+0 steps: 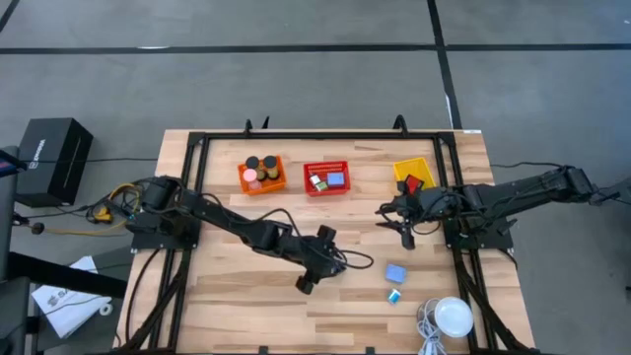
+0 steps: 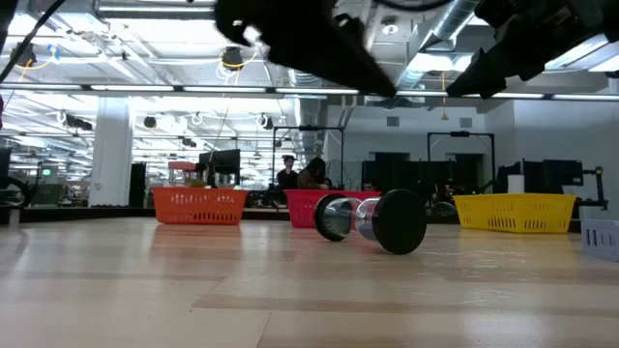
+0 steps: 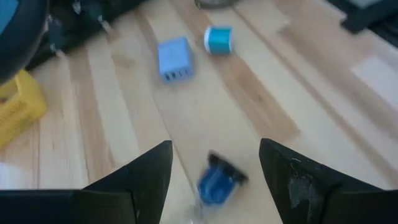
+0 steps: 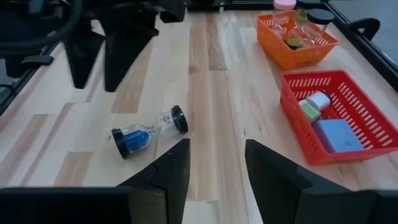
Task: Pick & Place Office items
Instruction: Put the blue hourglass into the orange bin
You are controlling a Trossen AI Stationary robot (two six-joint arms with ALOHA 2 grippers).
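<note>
A small hourglass with blue sand and black end caps (image 4: 149,134) lies on its side on the table; it also shows in the low view (image 2: 372,220). My left gripper (image 1: 335,261) is open and hovers over it. The hourglass (image 3: 217,180) shows between and below the fingers, untouched. A blue block (image 1: 395,272) and a small teal spool (image 1: 393,296) lie farther right; both appear in the left wrist view, the block (image 3: 174,58) and the spool (image 3: 218,39). My right gripper (image 1: 394,222) is open, in the air beside the yellow basket (image 1: 414,175).
Along the far side stand an orange basket (image 1: 261,175) with dark and tan cylinders, a red basket (image 1: 326,178) with blocks, and the yellow basket. A white dome with a cable (image 1: 454,318) sits at the near right. Bare wood lies at the near left.
</note>
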